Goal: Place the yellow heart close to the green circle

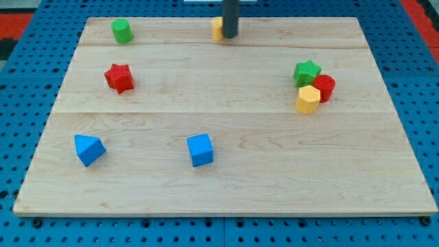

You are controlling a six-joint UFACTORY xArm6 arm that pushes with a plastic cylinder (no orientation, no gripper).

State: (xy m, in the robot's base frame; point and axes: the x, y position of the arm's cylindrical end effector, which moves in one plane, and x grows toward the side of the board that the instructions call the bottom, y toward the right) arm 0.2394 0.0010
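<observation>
The yellow heart (217, 28) sits near the view's top edge of the wooden board, just left of my rod. My tip (230, 36) rests on the board touching the heart's right side. The green circle (122, 31) stands at the view's top left, well to the left of the heart, with bare board between them.
A red star (119, 77) lies below the green circle. A green star (307, 71), red cylinder (324, 88) and yellow hexagon (309, 99) cluster at the right. A blue triangle (89, 149) and a blue cube (200, 149) lie near the bottom. The board (226, 185) ends close above the heart.
</observation>
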